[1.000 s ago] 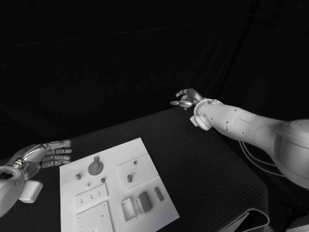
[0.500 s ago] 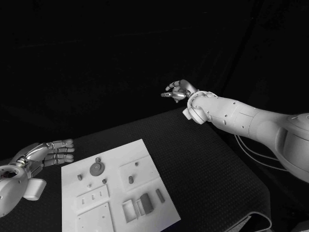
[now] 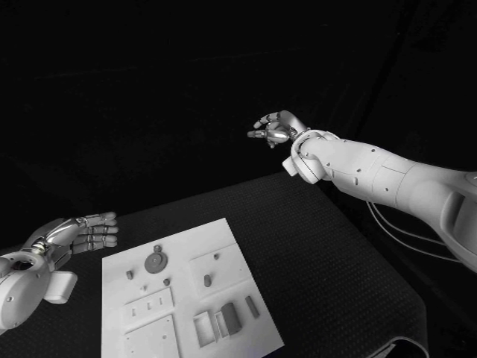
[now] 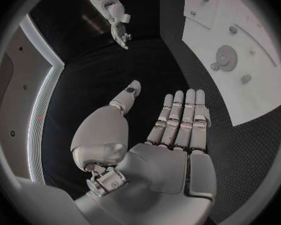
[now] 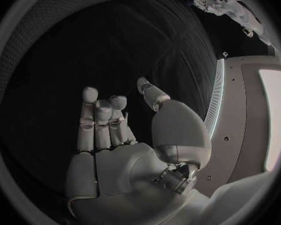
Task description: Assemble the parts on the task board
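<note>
1. The task board (image 3: 179, 294) lies flat on the black table (image 3: 325, 276), near the left side of the scene.
2. Small parts (image 3: 153, 261) lie on the board: a round disc at the far end, flat rectangular pieces at the near end.
3. The left hand (image 3: 80, 233) hovers just left of the board's far corner, fingers extended and close together, holding nothing.
4. The right hand (image 3: 275, 130) is raised beyond the table's far edge, well apart from the board, fingers loosely curled, empty.
</note>
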